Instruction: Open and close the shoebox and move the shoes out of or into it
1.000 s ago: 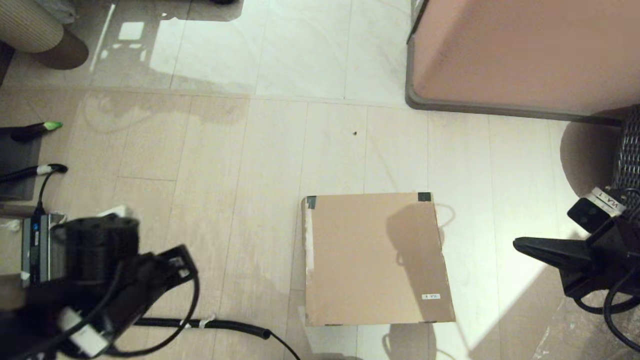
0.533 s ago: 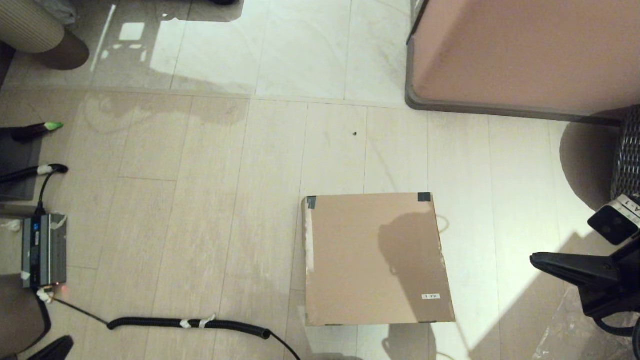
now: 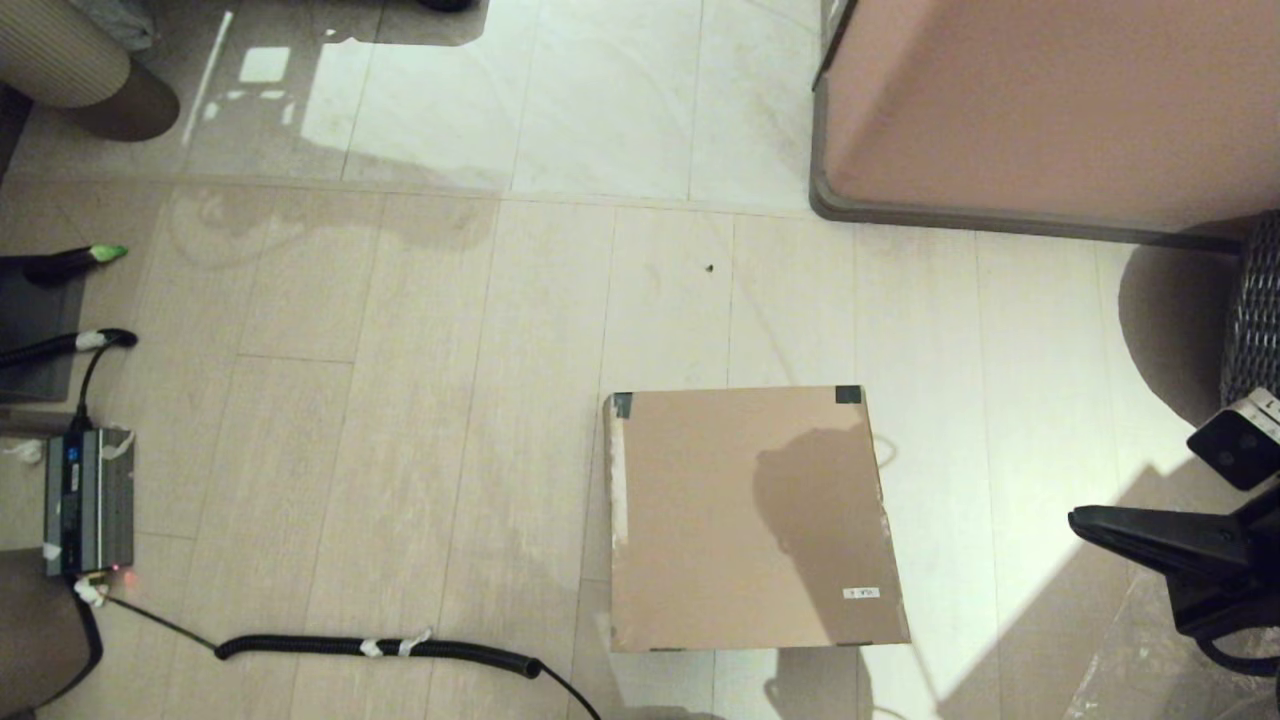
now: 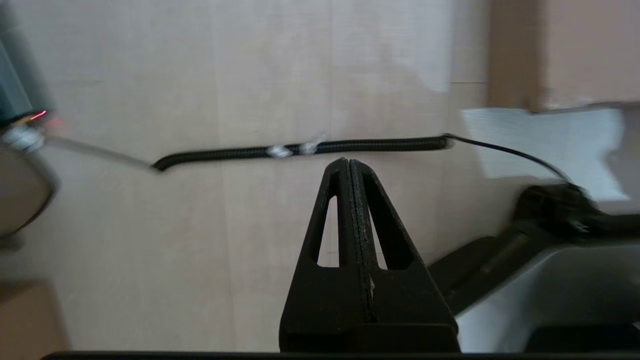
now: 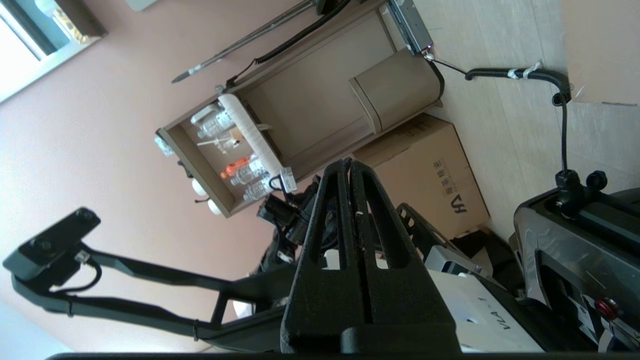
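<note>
The brown cardboard shoebox (image 3: 752, 520) sits on the floor with its lid down flat, black tape on its two far corners and a small white sticker near its front right. The shoes are hidden from every view. My right gripper (image 3: 1075, 521) hangs at the right edge of the head view, well to the right of the box, shut and empty; its tip (image 5: 348, 162) points sideways toward the robot's own frame. My left gripper (image 4: 348, 161) is out of the head view; it is shut, empty, and hovers over the bare floor near a black cable (image 4: 300, 148).
A pinkish-brown cabinet (image 3: 1050, 110) with a grey edge stands at the back right. A black corrugated cable (image 3: 380, 648) lies along the floor front left, running to a small grey device (image 3: 85, 500). A wicker basket (image 3: 1255, 310) sits at the right edge.
The left arm has pulled back out of the head view at the lower left. The right gripper has drawn away to the right and a little higher. The box has not moved.
</note>
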